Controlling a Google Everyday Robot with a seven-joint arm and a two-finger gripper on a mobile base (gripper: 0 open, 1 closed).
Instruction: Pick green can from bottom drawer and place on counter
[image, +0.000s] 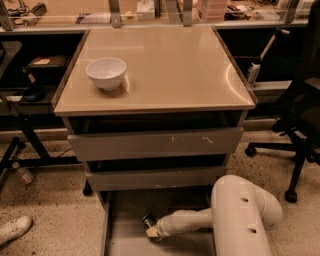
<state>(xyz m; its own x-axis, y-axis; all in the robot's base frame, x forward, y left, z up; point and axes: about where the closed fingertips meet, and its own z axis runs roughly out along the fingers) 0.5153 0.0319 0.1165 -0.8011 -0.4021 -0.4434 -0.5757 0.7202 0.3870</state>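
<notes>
The bottom drawer is pulled out at the foot of the grey cabinet. Inside it, a small dark can with a silver rim, the green can, shows near the drawer's middle. My white arm reaches in from the lower right, and its gripper lies low in the drawer, its fingers around the can. The beige counter caps the cabinet above.
A white bowl stands on the counter's left side. Two upper drawers stick out slightly above the open one. A black office chair is at the right, a metal stand and a white shoe at the left.
</notes>
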